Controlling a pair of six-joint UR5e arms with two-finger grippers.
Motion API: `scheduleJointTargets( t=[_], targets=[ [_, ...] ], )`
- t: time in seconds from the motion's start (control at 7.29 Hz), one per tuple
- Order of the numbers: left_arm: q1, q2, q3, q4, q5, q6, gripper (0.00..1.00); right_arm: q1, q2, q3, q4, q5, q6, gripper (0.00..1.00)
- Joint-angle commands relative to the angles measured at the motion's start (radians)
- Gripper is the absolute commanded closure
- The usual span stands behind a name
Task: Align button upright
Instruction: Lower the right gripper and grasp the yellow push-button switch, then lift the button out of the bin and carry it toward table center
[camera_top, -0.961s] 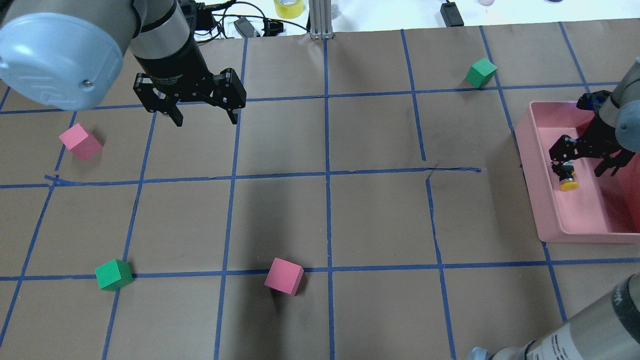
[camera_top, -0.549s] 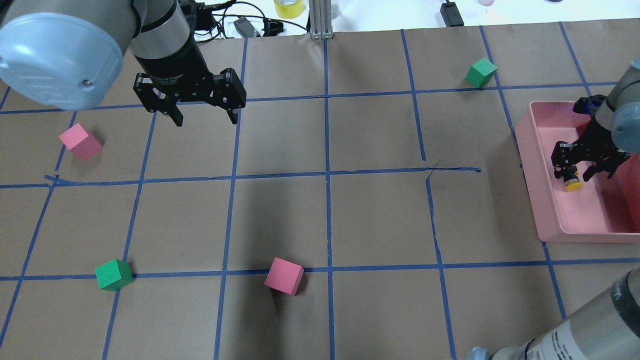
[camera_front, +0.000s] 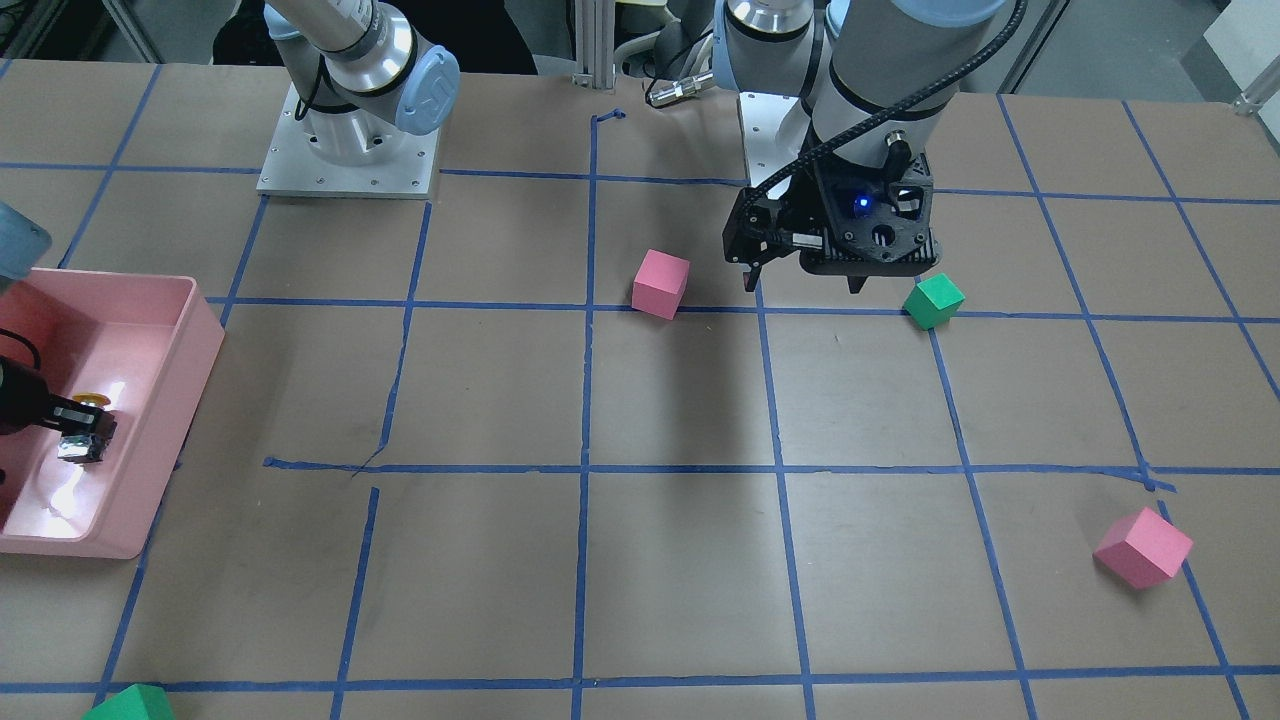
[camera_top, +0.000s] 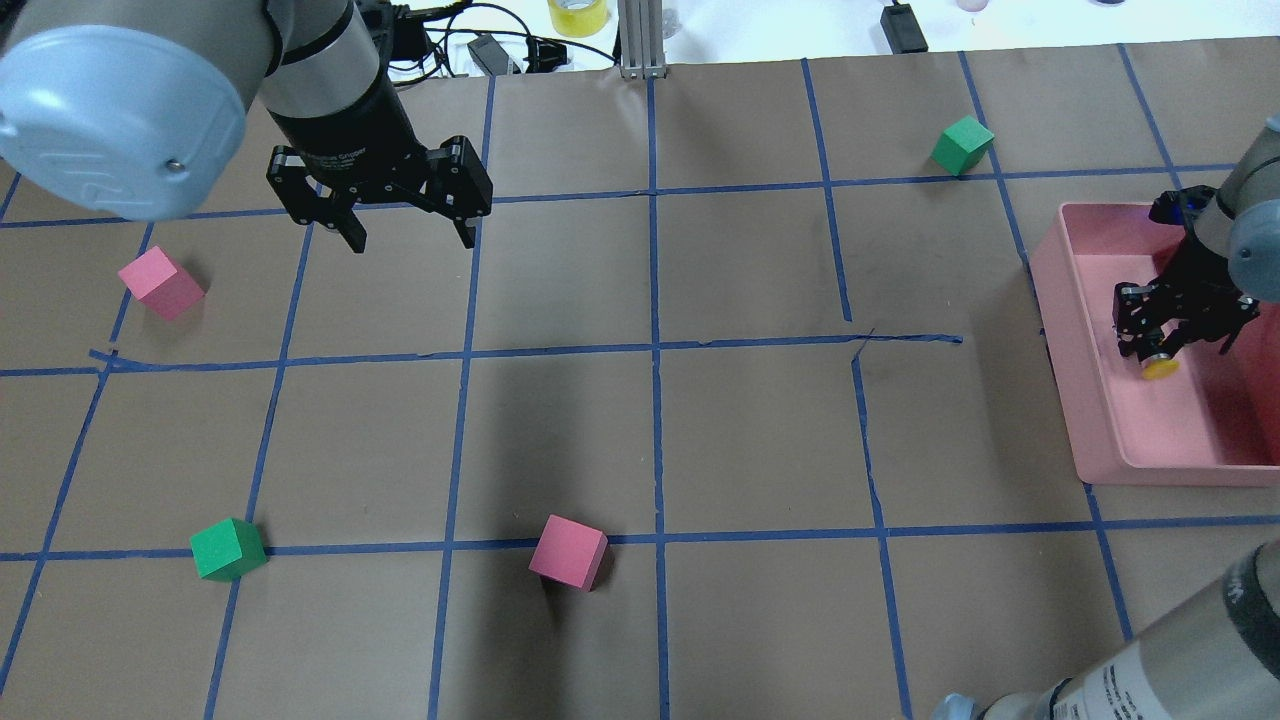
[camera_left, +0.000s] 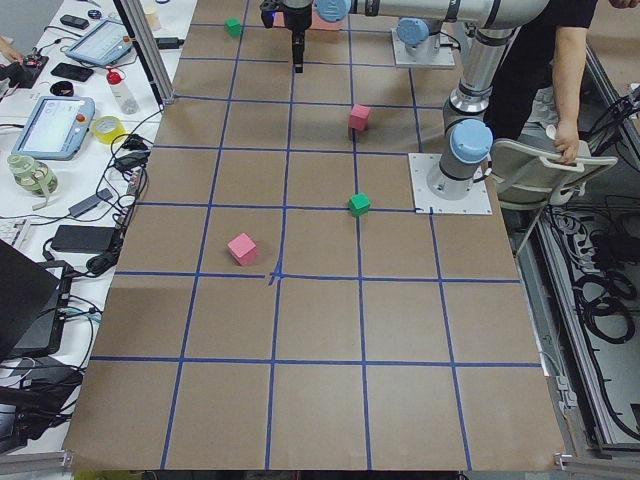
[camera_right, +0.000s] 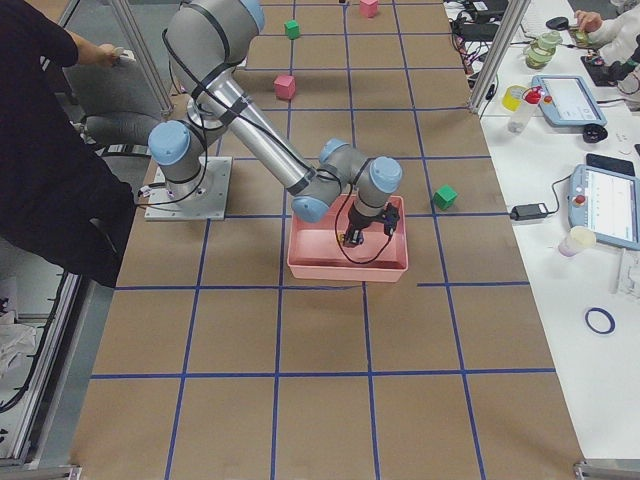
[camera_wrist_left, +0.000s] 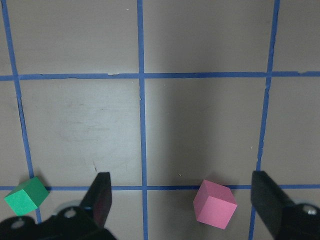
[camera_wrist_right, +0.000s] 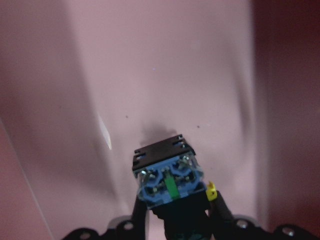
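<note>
The button (camera_top: 1160, 366) has a yellow cap and a black body. It sits inside the pink tray (camera_top: 1085, 420) at the table's right. My right gripper (camera_top: 1160, 345) is shut on the button's black body, low in the tray. In the right wrist view the button (camera_wrist_right: 167, 180) shows its blue and green end between the fingers, above the tray floor (camera_wrist_right: 150, 75). In the front-facing view the button (camera_front: 85, 430) is at the left edge. My left gripper (camera_top: 413, 240) is open and empty, above the left half of the table.
Pink cubes (camera_top: 161, 283) (camera_top: 568, 552) and green cubes (camera_top: 228, 549) (camera_top: 963, 144) lie scattered on the brown paper with its blue tape grid. The left wrist view shows a pink cube (camera_wrist_left: 215, 204) and a green cube (camera_wrist_left: 26, 196) below the open fingers.
My right gripper's fingers have closed from wide open onto the button, and the hand has sunk slightly in the tray. My left arm has not moved.
</note>
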Motion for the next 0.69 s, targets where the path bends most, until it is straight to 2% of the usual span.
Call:
scheduleJointTargets(
  t=[0.0, 0.14, 0.27, 0.55],
  targets=[
    [0.000, 0.000, 0.000, 0.000, 0.000, 0.000, 0.00, 0.006, -0.064, -0.012, 0.020, 0.007, 0.002, 1.00],
    [0.000, 0.000, 0.000, 0.000, 0.000, 0.000, 0.00, 0.008, -0.109, -0.041, 0.096, 0.048, -0.009, 1.00],
    [0.000, 0.000, 0.000, 0.000, -0.002, 0.000, 0.00, 0.024, -0.137, -0.108, 0.197, 0.073, -0.004, 1.00],
    [0.000, 0.000, 0.000, 0.000, 0.000, 0.000, 0.00, 0.125, -0.137, -0.263, 0.356, 0.064, 0.005, 1.00]
  ],
)
